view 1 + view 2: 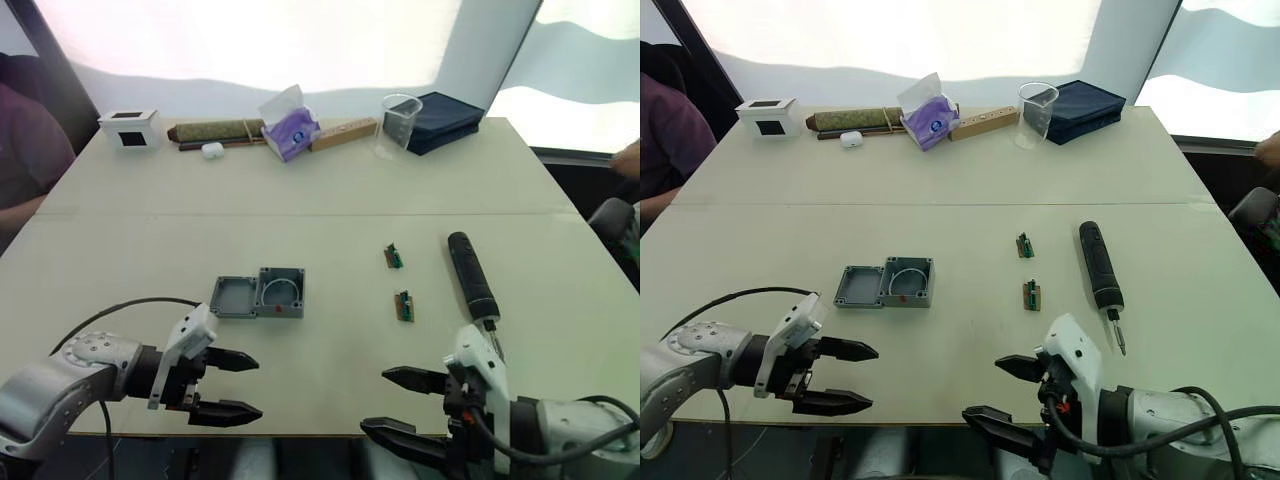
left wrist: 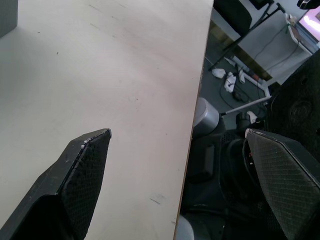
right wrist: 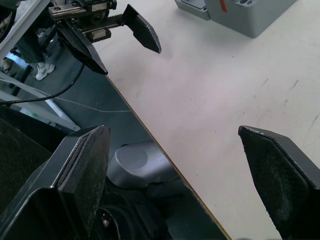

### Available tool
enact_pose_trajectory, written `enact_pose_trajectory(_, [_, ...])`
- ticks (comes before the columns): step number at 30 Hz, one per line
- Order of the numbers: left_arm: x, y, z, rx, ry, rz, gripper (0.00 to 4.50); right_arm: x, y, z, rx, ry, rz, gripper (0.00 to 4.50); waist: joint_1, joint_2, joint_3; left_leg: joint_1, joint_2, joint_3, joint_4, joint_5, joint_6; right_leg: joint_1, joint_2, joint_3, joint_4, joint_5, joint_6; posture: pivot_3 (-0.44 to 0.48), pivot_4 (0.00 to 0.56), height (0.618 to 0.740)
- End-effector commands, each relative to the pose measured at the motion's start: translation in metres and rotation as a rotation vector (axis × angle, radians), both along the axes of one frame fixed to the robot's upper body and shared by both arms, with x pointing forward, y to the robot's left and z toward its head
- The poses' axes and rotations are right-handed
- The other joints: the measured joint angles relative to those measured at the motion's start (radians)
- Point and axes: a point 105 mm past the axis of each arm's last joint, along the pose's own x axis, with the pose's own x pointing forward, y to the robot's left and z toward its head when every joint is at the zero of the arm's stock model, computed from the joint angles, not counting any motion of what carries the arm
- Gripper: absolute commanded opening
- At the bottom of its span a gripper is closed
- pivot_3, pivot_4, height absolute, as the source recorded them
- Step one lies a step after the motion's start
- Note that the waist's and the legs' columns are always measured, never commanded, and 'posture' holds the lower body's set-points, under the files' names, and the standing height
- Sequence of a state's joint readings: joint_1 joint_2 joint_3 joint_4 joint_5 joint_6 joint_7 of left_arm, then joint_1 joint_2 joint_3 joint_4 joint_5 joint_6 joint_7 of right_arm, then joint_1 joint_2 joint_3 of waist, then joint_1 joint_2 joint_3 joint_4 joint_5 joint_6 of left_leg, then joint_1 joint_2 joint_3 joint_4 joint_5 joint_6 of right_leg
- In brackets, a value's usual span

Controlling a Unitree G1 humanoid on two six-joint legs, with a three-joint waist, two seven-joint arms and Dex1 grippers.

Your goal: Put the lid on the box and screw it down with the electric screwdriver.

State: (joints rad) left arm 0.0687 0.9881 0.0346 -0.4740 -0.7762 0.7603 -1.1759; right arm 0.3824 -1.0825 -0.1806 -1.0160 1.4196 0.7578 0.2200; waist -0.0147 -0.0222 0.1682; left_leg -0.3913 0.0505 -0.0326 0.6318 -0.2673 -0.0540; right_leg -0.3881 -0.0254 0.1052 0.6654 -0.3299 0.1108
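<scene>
Left gripper (image 1: 232,386) spread wide, empty, at near table (image 1: 330,200) edge. Right gripper (image 1: 398,404) likewise splayed, nothing between fingers. Box (image 1: 281,292) open side up, touching lid (image 1: 234,296) side by side, both ahead of left fingertips (image 1: 248,362), well apart from them. Electric screwdriver (image 1: 471,274) lying flat ahead of right gripper, bit end nearest, untouched. Two small green parts (image 1: 396,257) between box and screwdriver.
</scene>
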Motion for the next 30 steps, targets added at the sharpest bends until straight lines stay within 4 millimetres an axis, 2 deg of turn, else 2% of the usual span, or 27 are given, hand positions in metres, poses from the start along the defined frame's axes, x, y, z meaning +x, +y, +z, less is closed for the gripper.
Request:
enact_pose_trajectory(1, [0.003,-0.002,0.007,-0.019,-0.032,0.003,4.44,-0.004,0.006,0.004,0.011,-0.017,0.016,4.46,0.000,0.000,0.000,0.000,0.000,0.000,0.000,0.000,0.000,0.000,0.000,0.000,0.000,0.000,0.000,0.000,0.150,0.737])
enact_pose_trajectory(5, [0.006,-0.003,0.010,-0.028,-0.038,0.012,4.44,0.002,0.003,0.000,-0.037,-0.046,-0.006,4.46,0.000,0.000,0.000,0.000,0.000,0.000,0.000,0.000,0.000,0.000,0.000,0.000,0.000,0.000,0.000,0.000,0.150,0.737])
enact_pose_trajectory(15, [0.006,-0.004,0.013,-0.044,-0.016,0.009,4.44,0.007,0.000,0.002,0.008,-0.045,-0.003,4.46,0.000,0.000,0.000,0.000,0.000,0.000,0.000,0.000,0.000,0.000,0.000,0.000,0.000,0.000,0.000,0.000,0.150,0.737])
enact_pose_trajectory(20, [0.020,-0.001,0.018,-0.007,-0.095,0.040,4.44,0.016,-0.005,0.007,-0.008,-0.086,-0.023,4.46,0.001,0.000,0.000,0.000,0.000,0.000,0.001,0.000,0.000,0.000,0.000,0.000,0.000,0.000,0.000,0.000,0.150,0.737])
enact_pose_trajectory(26, [0.068,0.006,0.063,0.116,-0.284,0.024,4.44,0.034,0.000,0.033,0.064,-0.144,-0.065,4.46,0.001,-0.001,0.000,-0.001,0.000,-0.001,0.002,0.000,0.000,0.000,0.000,-0.001,0.001,0.000,0.000,0.000,0.150,0.737])
enact_pose_trajectory(30, [0.083,-0.007,0.087,0.187,-0.400,-0.104,4.44,0.047,0.007,0.041,0.034,-0.225,-0.060,4.46,-0.002,0.000,0.000,-0.001,-0.001,-0.001,0.001,0.000,0.000,0.000,0.000,-0.001,0.000,0.000,0.000,0.000,0.150,0.737])
